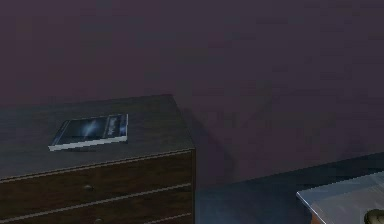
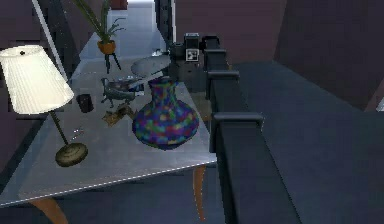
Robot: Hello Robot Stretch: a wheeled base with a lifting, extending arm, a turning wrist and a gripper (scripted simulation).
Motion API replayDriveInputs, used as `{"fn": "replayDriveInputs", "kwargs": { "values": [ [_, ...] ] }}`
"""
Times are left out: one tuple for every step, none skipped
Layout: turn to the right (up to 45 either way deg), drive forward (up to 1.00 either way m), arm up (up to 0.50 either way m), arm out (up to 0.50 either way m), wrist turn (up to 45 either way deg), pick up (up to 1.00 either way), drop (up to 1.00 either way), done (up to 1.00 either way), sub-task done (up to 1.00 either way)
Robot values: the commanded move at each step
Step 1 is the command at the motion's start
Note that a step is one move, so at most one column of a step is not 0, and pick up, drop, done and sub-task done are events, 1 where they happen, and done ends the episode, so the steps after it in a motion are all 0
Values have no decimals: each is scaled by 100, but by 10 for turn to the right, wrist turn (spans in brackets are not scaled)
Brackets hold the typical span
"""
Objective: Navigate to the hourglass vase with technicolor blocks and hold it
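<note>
The hourglass vase [image 2: 165, 115], covered in blocks of blue, green, red and purple, stands upright on the pale grey table [image 2: 120, 165] near its right side. My arm [image 2: 235, 140] rises as a dark bar just right of the vase and reaches well past it. The gripper [image 2: 184, 52] is at the arm's far end by the white marker squares, over the table's far part. Small things stand on the table behind it, so I cannot tell whether it holds anything.
On the table stand a cream-shaded lamp [image 2: 40, 85], a dark cup [image 2: 85, 102], a grey bowl shape [image 2: 150, 66], small dark items [image 2: 120, 95] and a plant in an orange pot [image 2: 106, 45]. Ahead is a dark dresser [image 1: 100, 175] with a book [image 1: 90, 131] against a purple wall.
</note>
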Motion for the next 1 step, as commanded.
{"fn": "replayDriveInputs", "kwargs": {
  "values": [
    [0,0,0,0,150,0,0,0,0]
  ]
}}
